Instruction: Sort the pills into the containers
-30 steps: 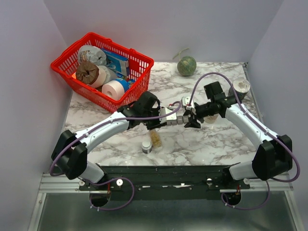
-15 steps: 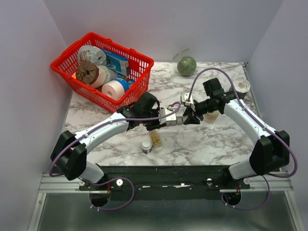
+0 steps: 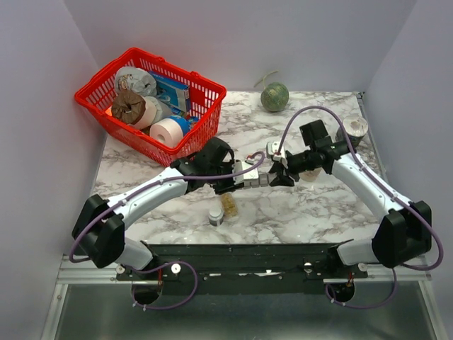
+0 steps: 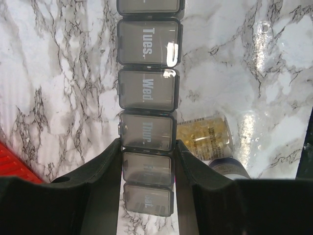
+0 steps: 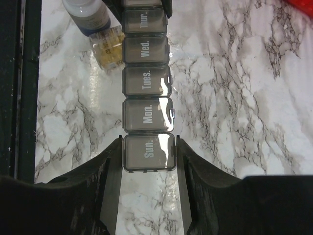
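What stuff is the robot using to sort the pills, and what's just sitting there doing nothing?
For the job:
- pill box strip, held by the left gripper and the right gripper
- clear vial of yellow pills, lying on the table

Just lying about:
- red basket with rolls in it
- green ball
- small white-capped bottle

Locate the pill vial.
Top view, near centre: the vial sits beside the capped bottle, just below the organizer strip in the picture.
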You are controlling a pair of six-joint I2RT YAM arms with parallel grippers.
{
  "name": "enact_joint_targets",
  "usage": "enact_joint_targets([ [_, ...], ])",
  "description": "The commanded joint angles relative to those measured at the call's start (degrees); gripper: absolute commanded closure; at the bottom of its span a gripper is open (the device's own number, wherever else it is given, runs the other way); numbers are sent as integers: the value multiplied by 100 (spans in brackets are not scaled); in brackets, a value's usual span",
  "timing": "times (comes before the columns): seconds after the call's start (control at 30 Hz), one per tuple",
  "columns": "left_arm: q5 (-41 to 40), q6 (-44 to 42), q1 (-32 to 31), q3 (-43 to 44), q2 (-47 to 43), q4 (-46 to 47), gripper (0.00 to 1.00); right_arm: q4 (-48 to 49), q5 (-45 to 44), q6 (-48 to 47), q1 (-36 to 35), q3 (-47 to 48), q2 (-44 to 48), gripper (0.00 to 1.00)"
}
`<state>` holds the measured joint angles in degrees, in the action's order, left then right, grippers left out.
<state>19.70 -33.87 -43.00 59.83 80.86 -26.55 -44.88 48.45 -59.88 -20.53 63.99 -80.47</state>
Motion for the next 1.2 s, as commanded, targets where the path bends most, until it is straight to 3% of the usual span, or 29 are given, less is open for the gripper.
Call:
enact_joint_targets([
  [0.0, 113, 337, -6, 380, 315, -289, 100, 585, -344, -138, -161, -316, 514, 77],
  [0.43, 165, 732, 125, 907, 720, -791, 100, 990, -1443, -832, -530, -746, 883, 79],
  [0.7, -115, 969, 205, 1030, 826, -747, 100, 1474, -1496, -473, -636, -1073, 1288, 77],
  [0.8, -309, 1075, 205, 1065, 887, -694, 100, 1334, -1233, -183, -636, -1020, 1384, 70],
  [0.93, -528, 1119, 205, 1092, 906, -554, 100, 956, -619, 37, -645, -914, 1402, 51],
  [1.17, -678, 1137, 205, 987, 756, -378, 100, 253, -284, 213, -645, -686, 1279, 46],
])
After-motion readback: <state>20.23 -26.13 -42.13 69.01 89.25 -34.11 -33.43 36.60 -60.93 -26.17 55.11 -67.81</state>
